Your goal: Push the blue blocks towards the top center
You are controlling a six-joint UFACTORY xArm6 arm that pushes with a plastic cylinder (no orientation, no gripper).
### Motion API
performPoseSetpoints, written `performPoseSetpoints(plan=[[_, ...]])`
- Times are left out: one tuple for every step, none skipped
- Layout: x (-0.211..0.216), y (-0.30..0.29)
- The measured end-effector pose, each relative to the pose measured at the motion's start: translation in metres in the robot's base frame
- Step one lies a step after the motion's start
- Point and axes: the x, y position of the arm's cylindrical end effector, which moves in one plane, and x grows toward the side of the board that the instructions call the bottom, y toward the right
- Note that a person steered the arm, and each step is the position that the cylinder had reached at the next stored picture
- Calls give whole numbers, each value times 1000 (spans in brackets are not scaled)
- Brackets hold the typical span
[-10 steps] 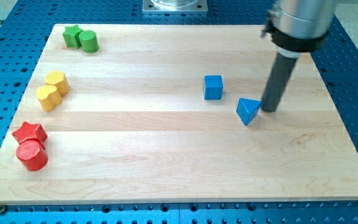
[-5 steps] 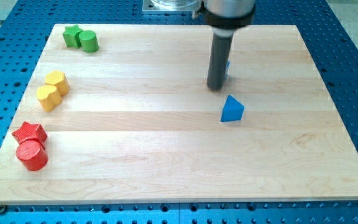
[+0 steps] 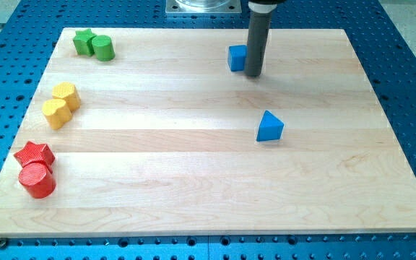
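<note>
A blue cube (image 3: 236, 58) sits near the view's top centre of the wooden board (image 3: 193, 180), partly hidden by my rod. My tip (image 3: 254, 74) rests on the board right against the cube's right side, a little below it. A blue triangular block (image 3: 269, 126) lies apart, below and slightly right of my tip, near the board's middle right.
A green star (image 3: 84, 41) and green cylinder (image 3: 103, 48) sit at the top left. Two yellow blocks (image 3: 61, 105) lie at the left edge. A red star (image 3: 33, 153) and red cylinder (image 3: 37, 180) sit at the bottom left.
My tip moved from right of the triangle up and left, pushing the triangle left, then drove the blue cube up towards the top centre.
</note>
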Motion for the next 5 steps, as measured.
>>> performPoseSetpoints(plan=[[-33,-47],[-31,-41],[-21,37],[60,104],[134,108]])
